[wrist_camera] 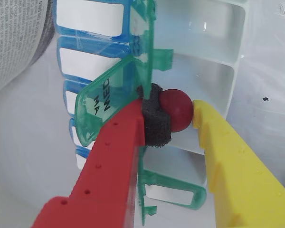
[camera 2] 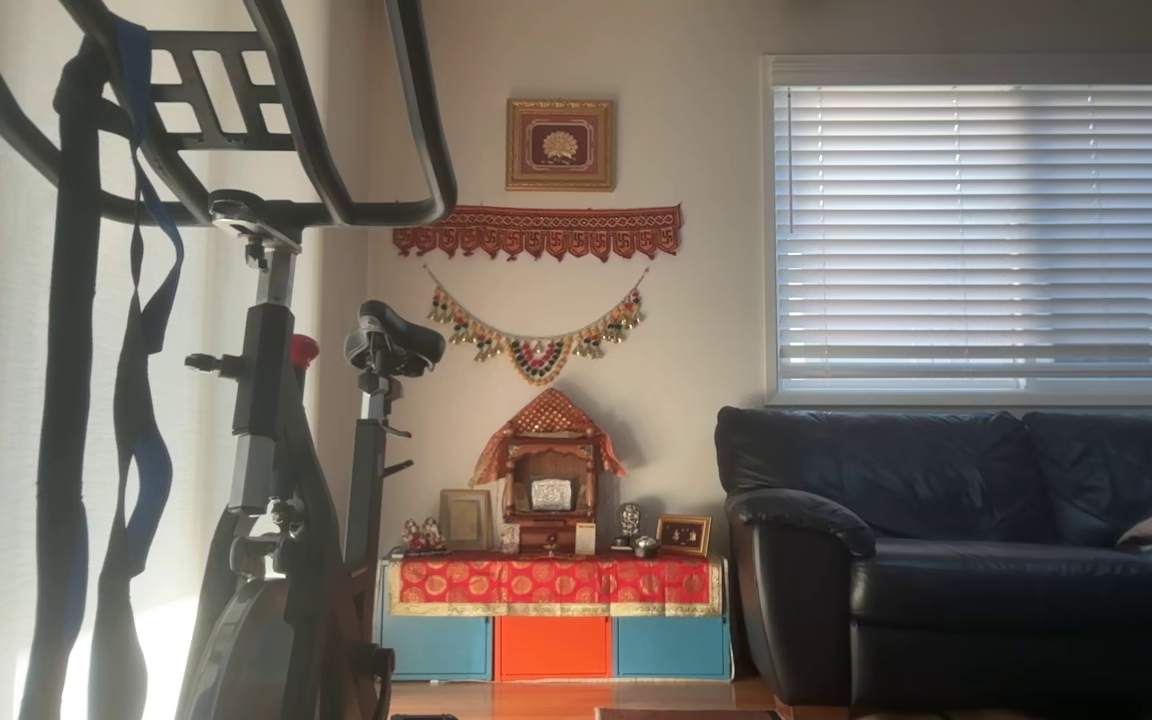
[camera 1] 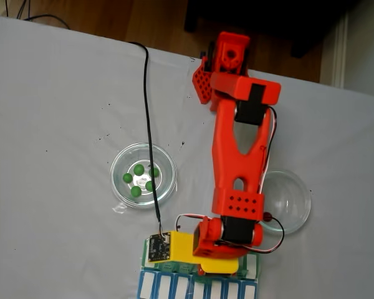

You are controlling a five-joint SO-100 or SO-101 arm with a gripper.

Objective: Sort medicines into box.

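- Gripper (wrist_camera: 183,113) clamped on a red ball (wrist_camera: 176,110), pinched between the dark foam pad (wrist_camera: 156,124) of the red finger (wrist_camera: 115,156) and the tip of the yellow finger (wrist_camera: 213,124).
- Red ball held just above an open white compartment of the green-and-white box (wrist_camera: 213,78), beside a raised green lid (wrist_camera: 109,97).
- In the fixed view, arm (camera 1: 237,162) stretched over the box (camera 1: 252,265); five green balls (camera 1: 139,169) in a glass dish (camera 1: 165,190) well to the box's upper left.

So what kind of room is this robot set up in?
Most likely a home living room: a black leather sofa, an exercise bike and a small decorated shrine stand by a window with blinds.
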